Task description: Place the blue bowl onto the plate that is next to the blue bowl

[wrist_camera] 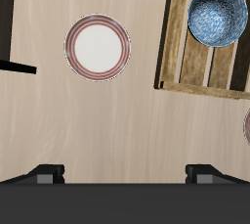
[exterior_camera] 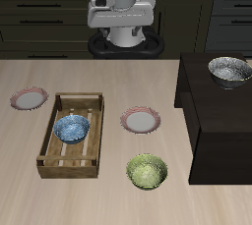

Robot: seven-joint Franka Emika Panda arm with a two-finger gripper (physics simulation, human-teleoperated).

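the blue bowl [exterior_camera: 72, 129] sits upright inside a slatted wooden crate [exterior_camera: 59, 160] on the bench [exterior_camera: 118, 199], around the middle of the crate's length. just beside the crate, apart from it, lies the plate [exterior_camera: 140, 121] with its pink-red rim and pale centre, flat on the bench with nothing on it. a second look-alike plate [exterior_camera: 29, 98] lies on the other side of the crate, farther back. a yellow-green bowl [exterior_camera: 147, 171] stands nearer the front edge, close to the plate. a grey-silver patterned bowl [exterior_camera: 229, 70] rests on a dark raised cabinet [exterior_camera: 212, 121]. the gripper [wrist_camera: 125, 174] hangs high near the robot's base, well apart from everything; in the wrist view its fingers [wrist_camera: 47, 175] stand wide apart, holding nothing, with bowl, crate and plate all below.
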